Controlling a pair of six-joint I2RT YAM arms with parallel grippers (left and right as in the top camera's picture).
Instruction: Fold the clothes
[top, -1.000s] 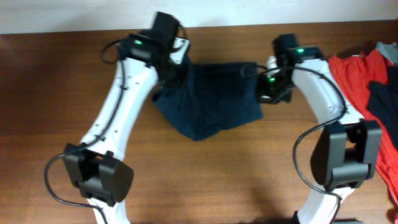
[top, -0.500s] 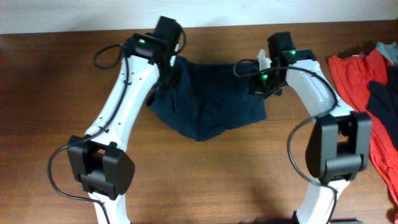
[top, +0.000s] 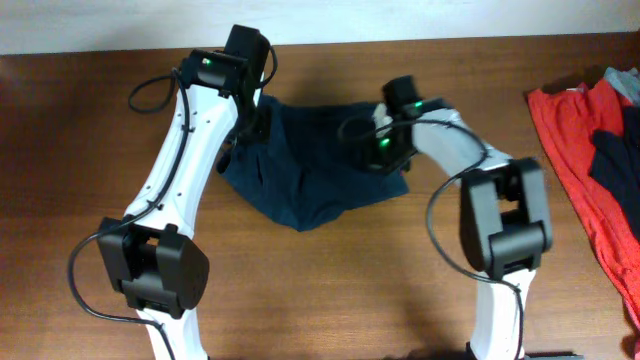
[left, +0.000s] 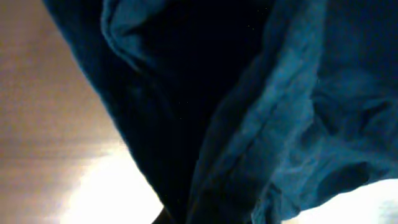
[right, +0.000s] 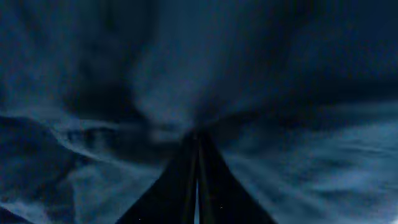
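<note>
The clothes, one dark navy garment, lie bunched on the wooden table between my two arms. My left gripper is at the garment's upper left corner, shut on the cloth. In the left wrist view the clothes hang in folds across the frame and hide the fingers. My right gripper is shut on the upper right part. In the right wrist view my right gripper has its dark fingers pressed together, with the clothes gathered at the tips.
A bright red garment with a dark patch lies at the table's right edge. A small grey-teal cloth sits by its far corner. The table's back edge meets a pale wall just behind both grippers.
Both grippers have moved left with the navy cloth. The right one came furthest, inward toward the left one, but the garment's top edge is about as long as before.
</note>
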